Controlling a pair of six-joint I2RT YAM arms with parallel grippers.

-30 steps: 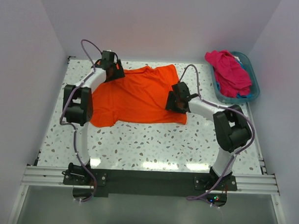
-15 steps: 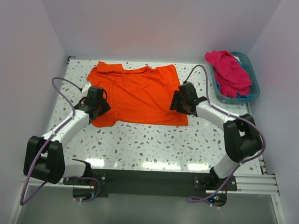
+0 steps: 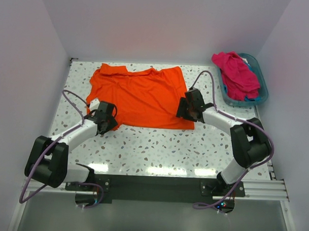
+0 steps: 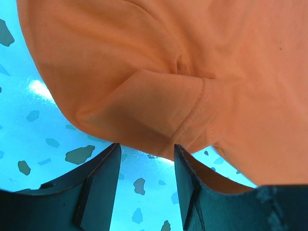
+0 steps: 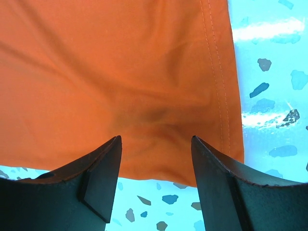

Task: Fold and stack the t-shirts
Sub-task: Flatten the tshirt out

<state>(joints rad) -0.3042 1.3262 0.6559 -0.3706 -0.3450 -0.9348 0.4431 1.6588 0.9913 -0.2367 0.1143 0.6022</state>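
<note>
A bright orange t-shirt (image 3: 142, 95) lies spread flat on the speckled table. My left gripper (image 3: 109, 122) is open at the shirt's near-left corner; in the left wrist view the folded sleeve hem (image 4: 192, 106) lies just ahead of the open jaws (image 4: 146, 156). My right gripper (image 3: 187, 110) is open at the shirt's near-right corner; in the right wrist view the hem edge (image 5: 226, 96) lies between and ahead of the open jaws (image 5: 156, 144). A magenta-pink t-shirt (image 3: 238, 74) lies heaped in the basket over a bit of blue fabric (image 3: 251, 98).
A teal plastic basket (image 3: 263, 84) stands at the back right of the table. White walls close in the table on the left, back and right. A metal rail (image 3: 152, 185) with the arm bases runs along the near edge.
My left arm swung from the shirt's far-left collar down to its near-left corner. The shirt's far-left part now lies spread out. My right gripper shifted slightly at the near-right corner.
</note>
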